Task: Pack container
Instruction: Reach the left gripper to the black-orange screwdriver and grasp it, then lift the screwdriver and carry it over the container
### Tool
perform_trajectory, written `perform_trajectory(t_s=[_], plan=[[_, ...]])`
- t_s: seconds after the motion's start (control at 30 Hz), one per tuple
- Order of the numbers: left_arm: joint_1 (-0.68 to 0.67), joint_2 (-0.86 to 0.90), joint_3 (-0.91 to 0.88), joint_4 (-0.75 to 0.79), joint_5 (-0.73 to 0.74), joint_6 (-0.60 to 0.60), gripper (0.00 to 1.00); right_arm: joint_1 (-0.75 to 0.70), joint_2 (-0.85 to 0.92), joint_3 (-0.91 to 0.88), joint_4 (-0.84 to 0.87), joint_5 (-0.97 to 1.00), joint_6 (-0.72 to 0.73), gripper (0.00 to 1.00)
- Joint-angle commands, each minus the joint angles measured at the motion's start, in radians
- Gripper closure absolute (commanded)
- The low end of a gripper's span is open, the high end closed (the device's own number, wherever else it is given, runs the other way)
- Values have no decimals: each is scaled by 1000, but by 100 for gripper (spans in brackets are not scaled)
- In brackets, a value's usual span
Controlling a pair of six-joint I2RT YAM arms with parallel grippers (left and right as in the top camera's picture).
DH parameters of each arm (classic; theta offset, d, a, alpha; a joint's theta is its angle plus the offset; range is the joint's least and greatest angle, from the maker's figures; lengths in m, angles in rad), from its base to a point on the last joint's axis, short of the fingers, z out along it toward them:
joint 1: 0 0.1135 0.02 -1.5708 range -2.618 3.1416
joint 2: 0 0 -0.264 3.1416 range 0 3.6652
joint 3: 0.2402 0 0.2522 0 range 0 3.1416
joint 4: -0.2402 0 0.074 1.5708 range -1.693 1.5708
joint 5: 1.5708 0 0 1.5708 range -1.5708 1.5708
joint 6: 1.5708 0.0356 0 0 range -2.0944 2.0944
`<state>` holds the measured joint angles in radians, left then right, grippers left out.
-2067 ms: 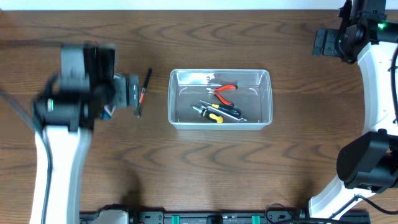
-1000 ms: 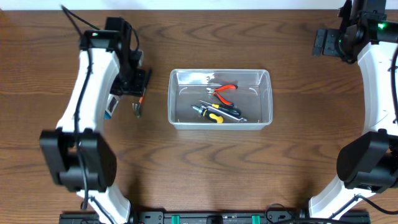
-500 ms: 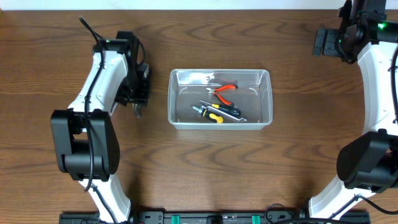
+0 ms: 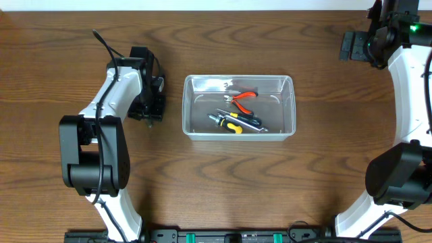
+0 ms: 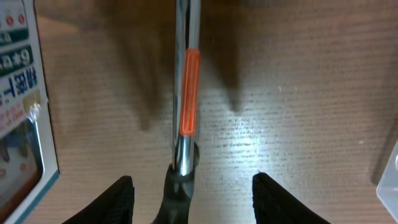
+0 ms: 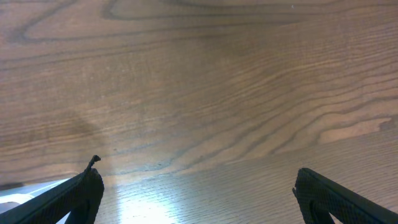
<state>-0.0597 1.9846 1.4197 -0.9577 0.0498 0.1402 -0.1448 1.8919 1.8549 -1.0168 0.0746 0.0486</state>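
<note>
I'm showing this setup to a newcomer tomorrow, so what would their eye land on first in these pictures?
The clear container at the centre of the table draws the eye first, with red-handled pliers and yellow-and-black tools lying inside. Next is the left gripper just left of it, open astride a slim metal tool with an orange strip, beside a blue-and-white box.

The right gripper (image 6: 199,194) hung over bare brown table (image 6: 205,81), whose wood grain ran in long curves across the whole frame. Its two dark fingertips (image 6: 74,194) sat wide apart, one in the lower left corner and one in the lower right, with nothing between them. A bright glare (image 6: 155,208) lay on the wood at bottom centre-left. A pale strip (image 6: 18,191) showed at the lower left edge, too little to identify.
</note>
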Motion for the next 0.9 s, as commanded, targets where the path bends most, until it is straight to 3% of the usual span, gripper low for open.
perform_trajectory(t_s=[0.0, 0.87], plan=[[8, 7, -5, 14, 3, 24, 50, 2, 3, 2, 0, -4, 6, 1], [58, 26, -49, 44, 48, 51, 50, 2, 3, 2, 0, -4, 6, 1]])
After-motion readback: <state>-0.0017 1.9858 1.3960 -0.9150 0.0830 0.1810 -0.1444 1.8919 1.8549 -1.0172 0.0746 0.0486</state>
